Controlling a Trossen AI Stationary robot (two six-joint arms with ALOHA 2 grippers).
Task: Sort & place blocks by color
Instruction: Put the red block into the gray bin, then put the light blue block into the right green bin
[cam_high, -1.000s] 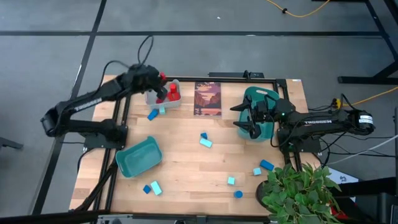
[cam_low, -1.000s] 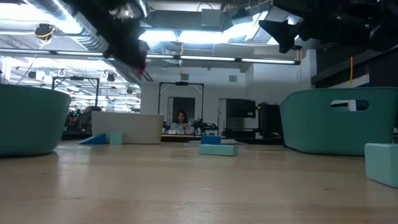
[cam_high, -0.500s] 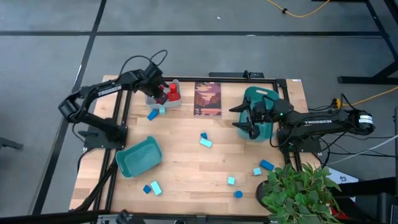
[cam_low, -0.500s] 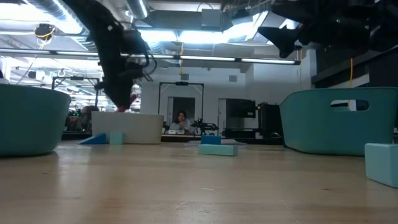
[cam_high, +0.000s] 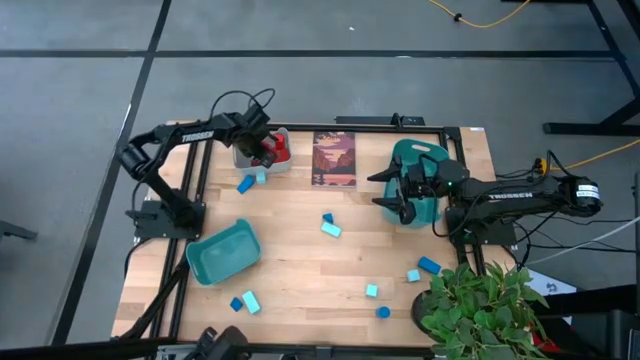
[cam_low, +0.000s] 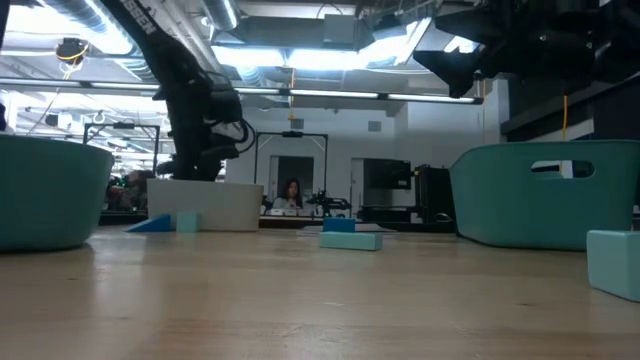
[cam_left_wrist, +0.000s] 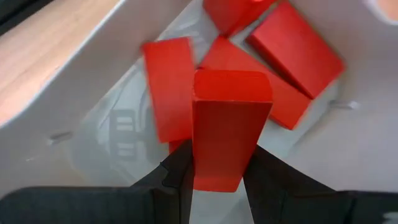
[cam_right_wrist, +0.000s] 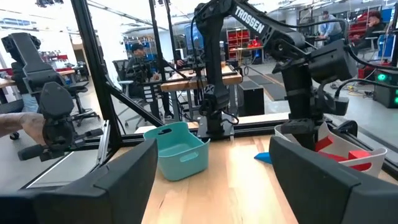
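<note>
Left wrist view: left tool (cam_left_wrist: 214, 177) pinching smooth red bar block (cam_left_wrist: 229, 127) over pale bin (cam_left_wrist: 93, 93)

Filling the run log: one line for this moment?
left gripper: shut on red block, over grey bin | right gripper: open, over teal bin

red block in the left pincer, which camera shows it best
The left wrist view: the red block is large in mid-frame, pinched between the left pincer fingers above the grey bin holding other red blocks. The high view shows only a red speck at the left pincer. In the low view the grey bin hides it.
</note>
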